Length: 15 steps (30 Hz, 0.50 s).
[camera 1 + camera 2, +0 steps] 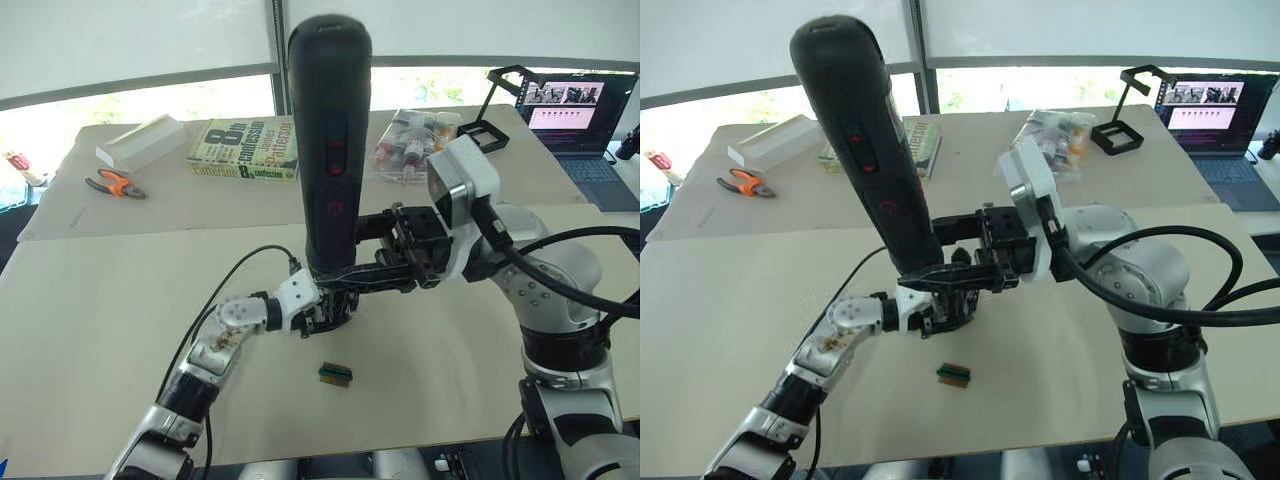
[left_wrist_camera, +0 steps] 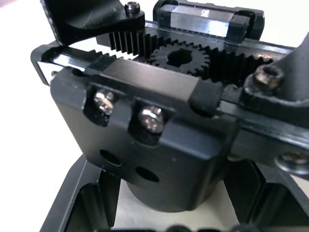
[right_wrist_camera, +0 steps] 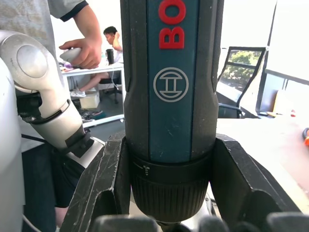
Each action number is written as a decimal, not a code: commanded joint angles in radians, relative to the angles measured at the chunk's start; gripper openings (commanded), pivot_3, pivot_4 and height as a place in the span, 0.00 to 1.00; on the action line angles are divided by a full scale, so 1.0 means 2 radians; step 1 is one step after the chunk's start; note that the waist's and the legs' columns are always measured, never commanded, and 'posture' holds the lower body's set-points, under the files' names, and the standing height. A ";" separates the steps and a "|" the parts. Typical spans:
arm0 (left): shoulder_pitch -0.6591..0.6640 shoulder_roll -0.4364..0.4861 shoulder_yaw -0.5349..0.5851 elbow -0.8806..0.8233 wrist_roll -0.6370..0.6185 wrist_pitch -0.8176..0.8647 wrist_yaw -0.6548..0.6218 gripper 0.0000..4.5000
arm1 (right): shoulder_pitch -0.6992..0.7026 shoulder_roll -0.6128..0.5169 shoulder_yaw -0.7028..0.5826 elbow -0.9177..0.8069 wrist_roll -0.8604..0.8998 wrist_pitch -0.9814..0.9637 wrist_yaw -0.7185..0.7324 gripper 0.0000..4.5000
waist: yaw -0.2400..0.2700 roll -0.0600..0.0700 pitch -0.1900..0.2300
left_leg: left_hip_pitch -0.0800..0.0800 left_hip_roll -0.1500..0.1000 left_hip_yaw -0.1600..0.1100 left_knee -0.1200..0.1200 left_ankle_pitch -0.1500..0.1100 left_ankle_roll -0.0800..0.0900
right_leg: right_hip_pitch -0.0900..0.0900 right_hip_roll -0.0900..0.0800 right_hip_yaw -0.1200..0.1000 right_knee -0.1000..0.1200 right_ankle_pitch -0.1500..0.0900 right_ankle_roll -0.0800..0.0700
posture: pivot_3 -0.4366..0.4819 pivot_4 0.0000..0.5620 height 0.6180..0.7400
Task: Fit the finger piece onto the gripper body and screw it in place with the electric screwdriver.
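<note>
The electric screwdriver (image 1: 330,140), a thick black cylinder, stands upright with its lower end just above the gripper body (image 1: 330,312). My right gripper (image 1: 345,270) is shut around its collar, a finger (image 3: 99,188) on each side of the barrel (image 3: 171,96). Its bit is hidden. The gripper body (image 2: 145,130), a black block with a toothed rack and gear, rests on the table between my left gripper's fingers (image 2: 79,205), which are shut on it. A black part (image 2: 87,17) with a screw head lies on the rack. I cannot tell whether it is the finger piece.
A small green-and-brown block (image 1: 335,374) lies on the table (image 1: 100,330) just in front of the body. At the back are orange pliers (image 1: 115,184), a white box (image 1: 140,140), a book (image 1: 245,148), a bag of bottles (image 1: 410,140), a black stand (image 1: 500,110) and a laptop (image 1: 580,120).
</note>
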 commanded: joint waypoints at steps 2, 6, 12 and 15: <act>-0.055 -0.015 -0.004 0.041 -0.004 -0.031 -0.036 0.53 | -0.018 0.002 -0.018 -0.020 0.029 0.005 -0.006 0.42 | 0.000 0.000 0.000 | 0.000 0.000 0.000 0.000 0.000 0.000 | 0.000 0.000 0.000 0.000 0.000 0.000 | 0.48 0.27 1.00; -0.064 -0.021 0.001 0.059 0.001 -0.018 -0.030 0.64 | -0.021 0.004 -0.015 -0.020 0.029 0.003 -0.009 0.42 | -0.003 0.000 0.000 | 0.000 0.000 0.000 0.000 0.000 0.000 | 0.000 0.000 0.000 0.002 0.000 0.000 | 0.48 0.27 1.00; -0.028 -0.004 0.015 0.007 -0.001 -0.003 -0.011 1.00 | -0.021 0.008 -0.007 -0.013 0.018 -0.003 -0.004 0.42 | -0.004 0.000 0.000 | 0.000 0.000 0.000 0.000 0.000 0.000 | 0.000 0.000 0.001 0.004 0.000 0.000 | 0.48 0.27 1.00; -0.005 -0.004 0.028 -0.026 -0.006 0.011 0.014 1.00 | -0.025 0.011 -0.003 -0.005 0.011 -0.006 0.000 0.42 | -0.003 0.000 0.000 | 0.000 0.000 0.000 0.000 0.000 0.000 | 0.000 0.000 0.001 0.004 0.000 0.000 | 0.48 0.27 1.00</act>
